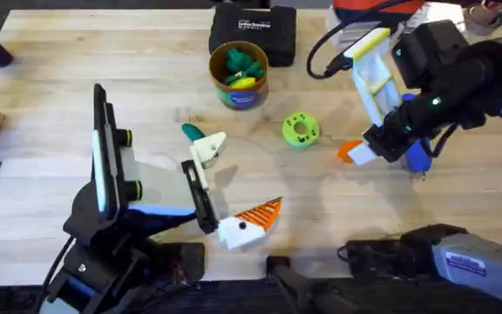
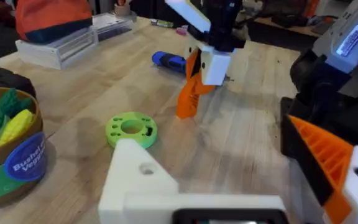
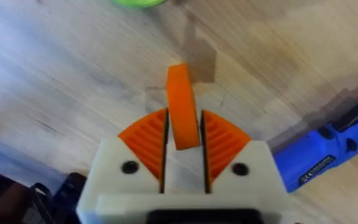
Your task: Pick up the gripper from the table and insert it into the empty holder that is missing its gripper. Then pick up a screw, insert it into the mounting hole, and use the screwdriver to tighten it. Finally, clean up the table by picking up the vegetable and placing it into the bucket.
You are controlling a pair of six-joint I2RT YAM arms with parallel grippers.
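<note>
I see one loose orange gripper (image 3: 182, 106), one blue screwdriver (image 3: 328, 155), one bucket (image 1: 239, 75) and one green ring (image 1: 300, 130). My right gripper (image 3: 184, 134) is closing around the orange gripper, just above the table, beside the screwdriver. My left gripper (image 1: 234, 196) is wide open, holding nothing.

My right fingers (image 3: 219, 140) are white with orange ribbed pads, closing around the plain orange gripper (image 3: 181, 106). The screwdriver (image 3: 325, 158) is bright blue. The worktop (image 1: 146, 78) is pale wood grain. The bucket (image 1: 239, 77) is tan-rimmed with a green and blue label, holding green and yellow toys.
</note>
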